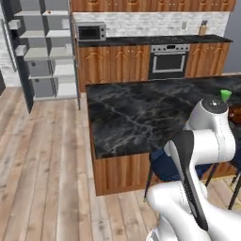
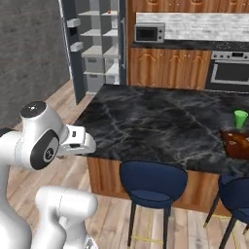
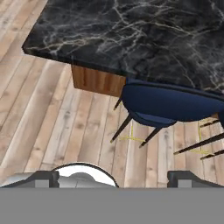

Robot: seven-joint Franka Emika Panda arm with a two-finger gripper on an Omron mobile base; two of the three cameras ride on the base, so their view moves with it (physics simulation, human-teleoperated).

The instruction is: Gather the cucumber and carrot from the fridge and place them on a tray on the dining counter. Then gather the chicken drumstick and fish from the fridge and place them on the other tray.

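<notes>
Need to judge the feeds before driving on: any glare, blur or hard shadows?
Left base view: flat even light, soft render, no glare on the dining counter. Right base view: the same, fridge shelves readable. Hand view: sharp, stool casts no clear shadow.

- Counter: black marble with white veins, slightly glossy; wood-panelled base.
- Floor: pale wooden planks, matt, with visible grain.
- Stool: smooth dark-blue seat on thin dark legs.
- Cabinets: reddish-brown wood.
- Oven: brushed metal.
- Cup: bright green, plastic-looking.
</notes>
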